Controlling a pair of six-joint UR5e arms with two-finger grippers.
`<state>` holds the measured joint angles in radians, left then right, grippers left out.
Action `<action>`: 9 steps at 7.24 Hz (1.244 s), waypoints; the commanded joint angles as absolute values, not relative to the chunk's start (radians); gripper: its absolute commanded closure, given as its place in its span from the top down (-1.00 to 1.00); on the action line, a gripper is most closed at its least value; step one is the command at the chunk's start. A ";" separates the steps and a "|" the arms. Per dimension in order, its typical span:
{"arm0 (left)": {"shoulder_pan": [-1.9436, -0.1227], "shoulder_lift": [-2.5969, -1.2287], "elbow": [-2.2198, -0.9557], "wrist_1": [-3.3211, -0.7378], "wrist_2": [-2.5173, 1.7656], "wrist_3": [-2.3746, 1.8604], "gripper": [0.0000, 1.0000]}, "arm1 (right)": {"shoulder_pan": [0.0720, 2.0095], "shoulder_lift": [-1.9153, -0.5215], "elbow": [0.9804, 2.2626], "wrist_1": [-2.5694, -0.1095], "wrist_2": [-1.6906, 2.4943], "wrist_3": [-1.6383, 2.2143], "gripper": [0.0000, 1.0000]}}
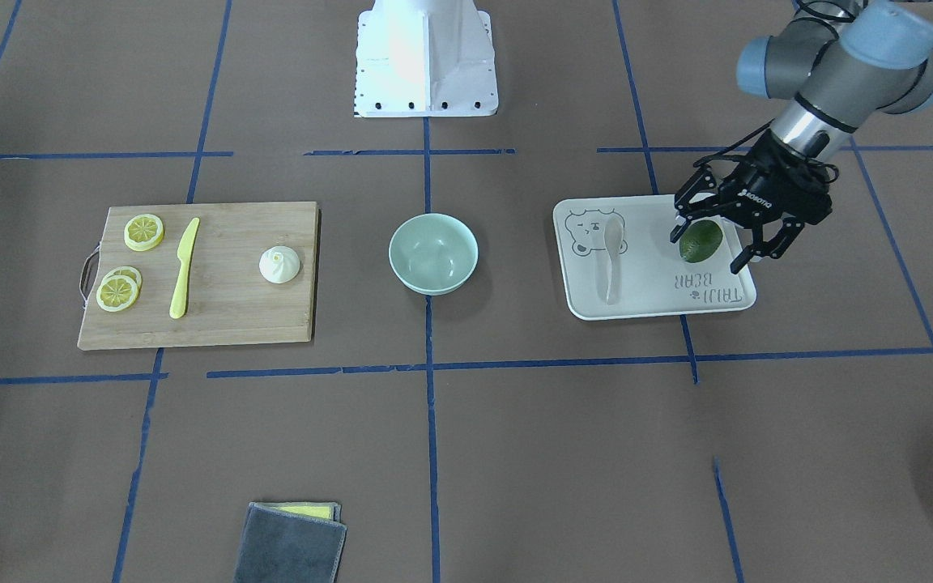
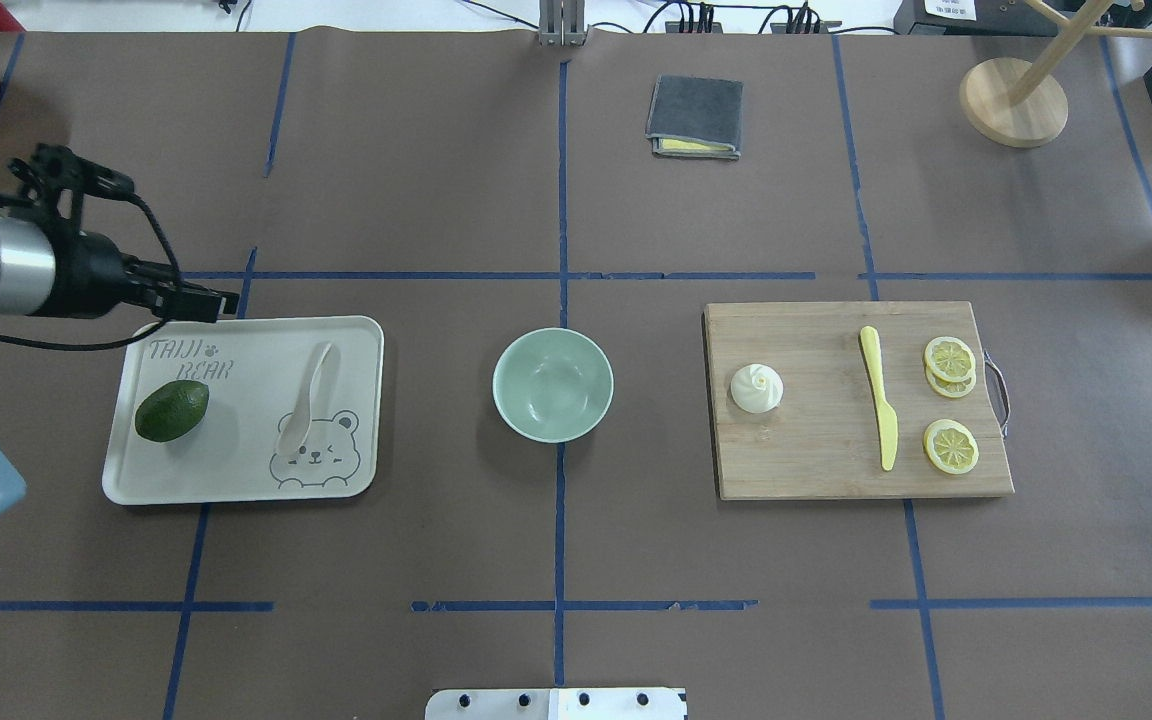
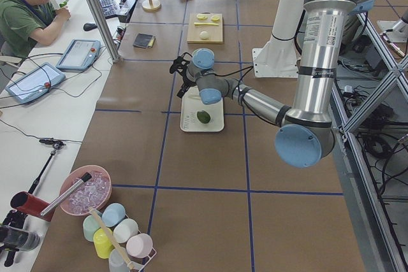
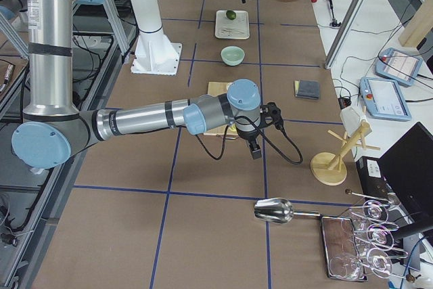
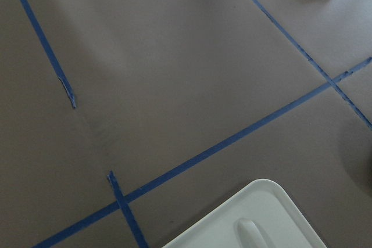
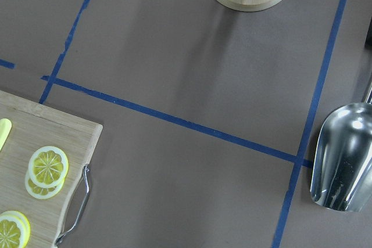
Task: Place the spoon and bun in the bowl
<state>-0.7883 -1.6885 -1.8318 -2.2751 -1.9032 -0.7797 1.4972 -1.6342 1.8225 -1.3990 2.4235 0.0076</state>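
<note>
The off-white spoon (image 1: 612, 255) (image 2: 306, 395) lies on the bear tray (image 1: 653, 301) (image 2: 236, 482), its handle pointing away from the robot. The white bun (image 1: 279, 265) (image 2: 756, 388) sits on the wooden cutting board (image 1: 232, 324) (image 2: 816, 470). The mint-green bowl (image 1: 432, 253) (image 2: 552, 385) stands empty between tray and board. My left gripper (image 1: 708, 251) is open and empty, raised over the tray's avocado end, apart from the spoon. My right gripper (image 4: 260, 133) hovers past the board's far end; it is open.
A dark green avocado (image 2: 172, 410) lies on the tray beside the spoon. A yellow knife (image 2: 879, 410) and lemon slices (image 2: 950, 360) share the board with the bun. A folded grey cloth (image 2: 694, 116), a wooden stand (image 2: 1013, 100) and a metal scoop (image 6: 343, 155) lie farther off.
</note>
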 commanded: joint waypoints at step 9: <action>-0.520 -1.809 -1.733 -2.071 -1.666 -1.034 1.00 | 1.497 -1.634 1.806 -1.399 2.424 0.008 1.00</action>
